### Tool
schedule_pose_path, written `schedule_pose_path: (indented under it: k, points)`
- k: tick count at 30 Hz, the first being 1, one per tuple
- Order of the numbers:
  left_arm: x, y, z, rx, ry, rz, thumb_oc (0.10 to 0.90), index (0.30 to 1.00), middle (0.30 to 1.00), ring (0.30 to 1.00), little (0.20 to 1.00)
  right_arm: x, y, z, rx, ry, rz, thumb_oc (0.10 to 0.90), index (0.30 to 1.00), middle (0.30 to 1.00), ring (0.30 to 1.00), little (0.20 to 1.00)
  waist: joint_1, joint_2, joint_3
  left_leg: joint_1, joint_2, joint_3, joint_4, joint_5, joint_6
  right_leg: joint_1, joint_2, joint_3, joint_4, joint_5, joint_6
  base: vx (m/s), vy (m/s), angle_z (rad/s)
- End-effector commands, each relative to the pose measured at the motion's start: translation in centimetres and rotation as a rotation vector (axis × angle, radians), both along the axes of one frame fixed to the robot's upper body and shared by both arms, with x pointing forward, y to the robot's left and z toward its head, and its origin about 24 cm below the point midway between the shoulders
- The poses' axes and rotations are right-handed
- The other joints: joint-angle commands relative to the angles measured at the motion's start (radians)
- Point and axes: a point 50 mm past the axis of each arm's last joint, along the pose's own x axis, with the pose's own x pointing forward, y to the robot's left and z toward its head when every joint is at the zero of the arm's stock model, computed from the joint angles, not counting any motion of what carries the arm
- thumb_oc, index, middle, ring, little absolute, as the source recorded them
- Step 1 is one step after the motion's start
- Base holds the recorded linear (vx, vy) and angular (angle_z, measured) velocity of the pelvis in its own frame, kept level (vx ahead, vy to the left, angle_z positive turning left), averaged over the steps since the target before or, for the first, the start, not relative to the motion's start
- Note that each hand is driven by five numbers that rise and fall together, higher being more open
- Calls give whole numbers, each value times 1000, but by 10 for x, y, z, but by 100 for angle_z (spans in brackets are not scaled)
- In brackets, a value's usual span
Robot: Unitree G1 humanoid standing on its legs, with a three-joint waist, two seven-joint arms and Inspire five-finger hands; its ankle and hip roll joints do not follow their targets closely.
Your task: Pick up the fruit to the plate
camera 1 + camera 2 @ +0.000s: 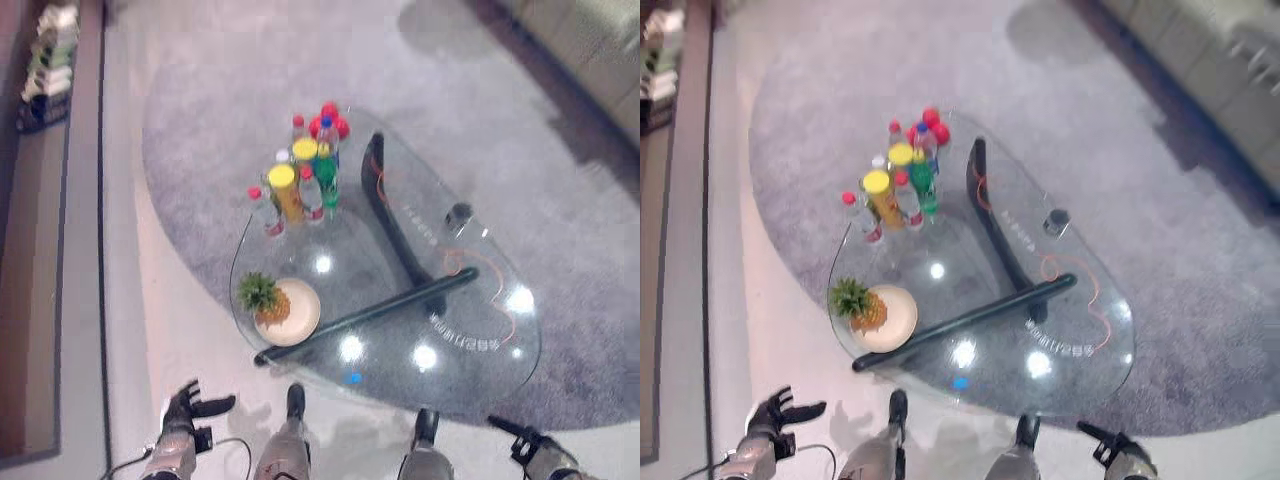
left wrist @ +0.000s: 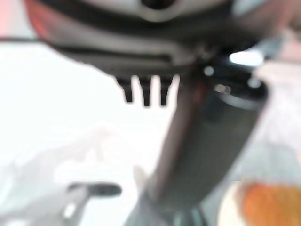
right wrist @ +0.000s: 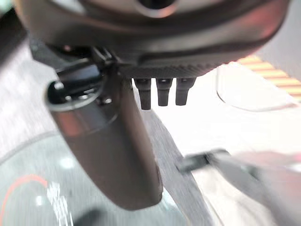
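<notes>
A small pineapple (image 1: pixel 265 299) with a green crown lies on a cream plate (image 1: pixel 302 318) at the near left end of an oval glass table (image 1: pixel 470 300). Red round fruits (image 1: pixel 330 122) sit at the table's far end, behind a cluster of bottles (image 1: pixel 298 180). My left hand (image 1: pixel 191 409) hangs just above table height, short of the table's near left edge, with straight spread fingers and nothing in it. My right hand (image 1: pixel 522 440) shows at the lower right, below the table's near edge, fingers extended in the right wrist view (image 3: pixel 162 92).
Several bottles and a yellow-lidded can (image 1: pixel 285 190) stand tightly grouped at the table's far left. A small dark object (image 1: pixel 459 214) rests on the glass toward the right. The table stands on a grey round rug (image 1: pixel 200 130); a shelf (image 1: pixel 45 60) lines the left wall.
</notes>
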Motion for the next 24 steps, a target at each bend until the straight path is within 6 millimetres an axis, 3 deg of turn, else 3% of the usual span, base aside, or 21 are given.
schedule_pose_path:
  k: [1,9,24]
  points:
    - [6,5,1,-5,72,-82,800,900,900,900,900,-33,-6,-3,6,137,84,800,900,900,900,900,-11,13,-37,39,57,65,0,15,-31,1,-3,-17,11,87,-2,268,25,-9]
    - [-28,-1,-12,-135,274,-142,800,900,900,900,900,-46,6,-10,20,241,192,800,900,900,900,900,-31,15,-95,116,60,97,0,-23,-25,61,2,3,5,64,-5,117,36,-6]
    - [-43,-14,-20,-191,365,-185,800,900,900,900,900,-50,20,-16,59,288,286,800,900,900,900,900,-36,13,-130,154,60,109,0,-47,-18,88,0,2,1,57,-3,38,2,-4]
